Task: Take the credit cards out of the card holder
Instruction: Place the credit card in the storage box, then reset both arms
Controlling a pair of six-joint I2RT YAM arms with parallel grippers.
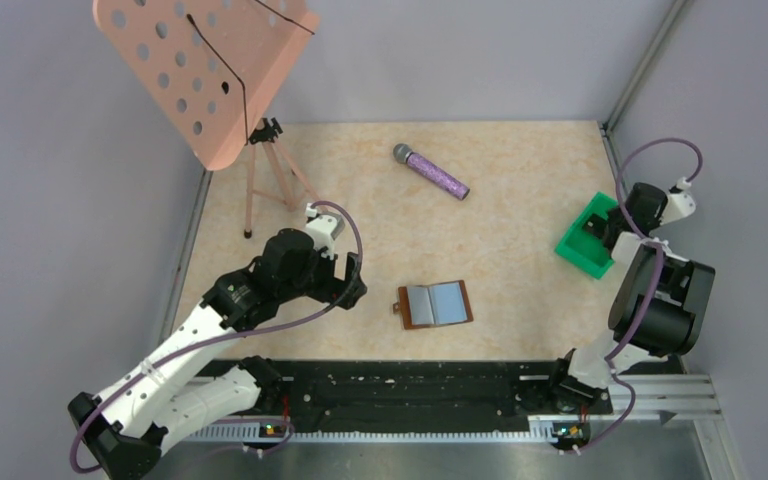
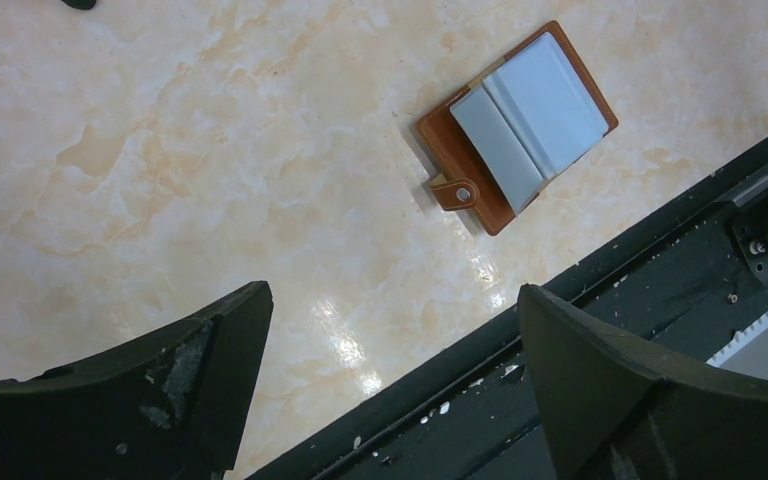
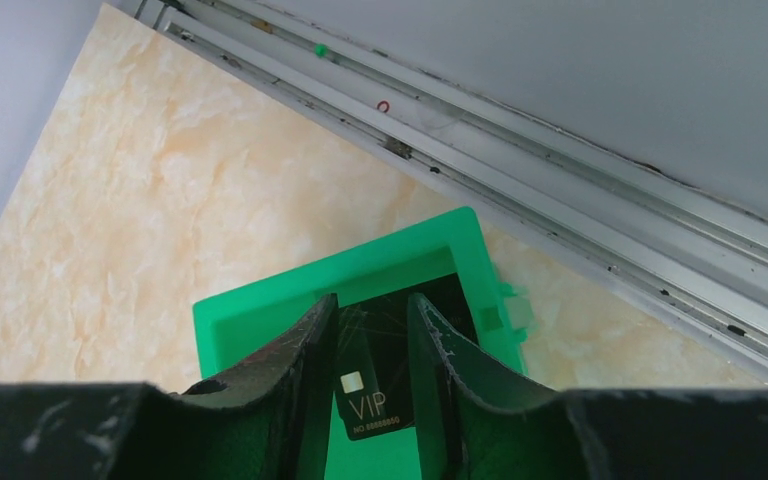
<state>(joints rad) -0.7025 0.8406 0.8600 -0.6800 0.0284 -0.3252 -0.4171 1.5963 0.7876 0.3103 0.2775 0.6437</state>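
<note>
**Fingers checked: left fingers [image 2: 210,360] wide, short of card holder [image 2: 518,125]; right fingers [image 3: 290,370] narrow over green bin [image 3: 250,300]**

The card holder lies open on the table [image 2: 160,150], ahead of the left fingers and off toward the right-hand tip, well apart from both. Its two grey-blue panels face up, and the snap tab [image 2: 457,192] is on the side nearer the tips. The left fingers hold nothing.

The right fingers hang above the green bin with only a slim gap between them. A black card [image 3: 370,395] marked VIP shows through that gap, face up below the tips. It appears to lie in the bin rather than be pinched.

Assessment: the step in hand is the drop-off of one card. The next move calls for the right arm to lift clear. One pair of fingers should then steady the cover while the other draws any remaining card out by its edge.

Not established: whether cards remain under the panels, and whether the right tips touch the black card. The fingers hide the bin's near part.
</note>
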